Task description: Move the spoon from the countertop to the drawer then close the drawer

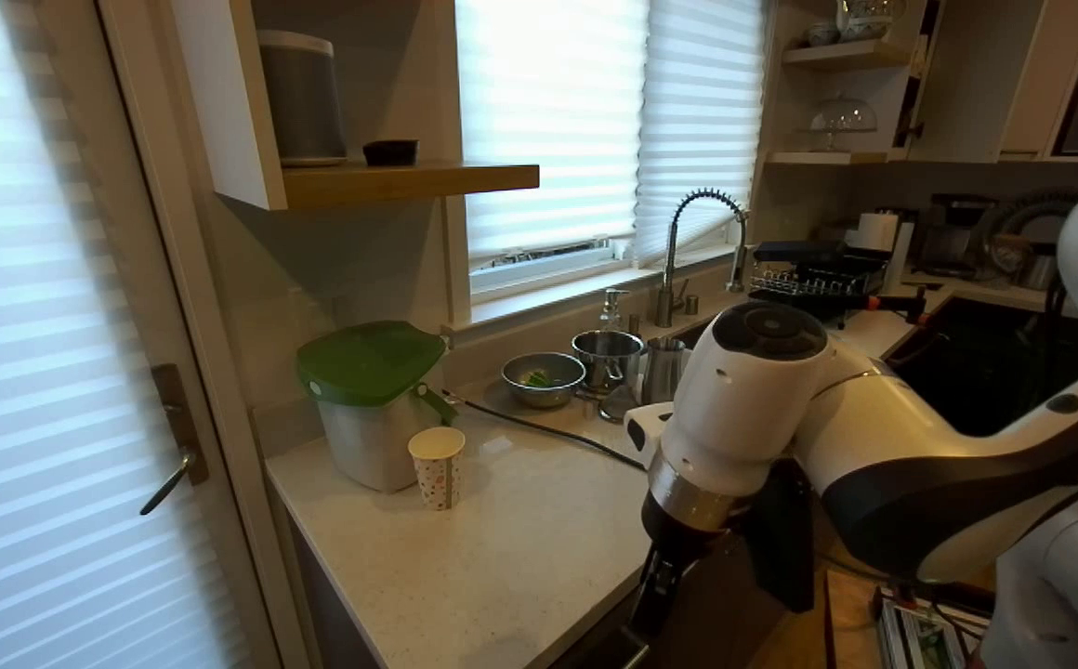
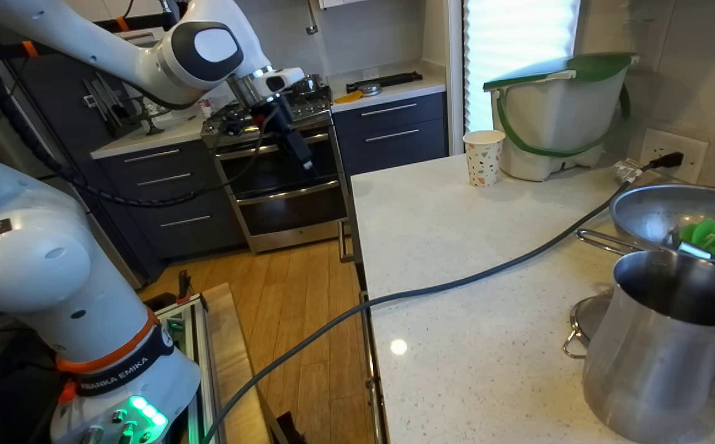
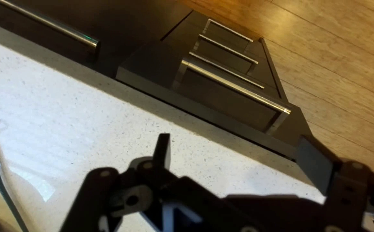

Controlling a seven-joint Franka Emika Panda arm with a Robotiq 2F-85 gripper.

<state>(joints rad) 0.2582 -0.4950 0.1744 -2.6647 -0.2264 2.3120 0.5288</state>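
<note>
The gripper (image 3: 237, 151) hangs above the front edge of the countertop (image 2: 431, 216), its two fingers (image 3: 316, 167) spread wide apart, with pale speckled stone and part of that edge showing through the gap. In the wrist view one finger stands over the countertop's surface and the other over its edge. Directly below the countertop's edge sits a dark front (image 3: 222, 100) with a bar handle (image 3: 237, 87), apart from both fingers; it may be the face of the drawer, but the view is dim and whatever lies behind it is hidden. Where the spoon lies I cannot tell from these views.

Near one end of the countertop, a paper cup (image 1: 439, 469) stands upright just beside a cream bin (image 1: 367, 446) with a green lid (image 1: 367, 362), as both exterior views show. Along the countertop's window side are a metal bowl (image 1: 539, 398) with something green in it, a steel pot (image 1: 590, 372) next to it, an upright steel pitcher (image 2: 653, 364) and an arched tap (image 1: 666, 288). A dark cable (image 2: 456, 283) runs from a wall outlet (image 2: 653, 145) across the countertop and out past its front edge. Well apart from the countertop, across the wooden floor (image 2: 308, 290), stands an oven (image 2: 296, 213)
</note>
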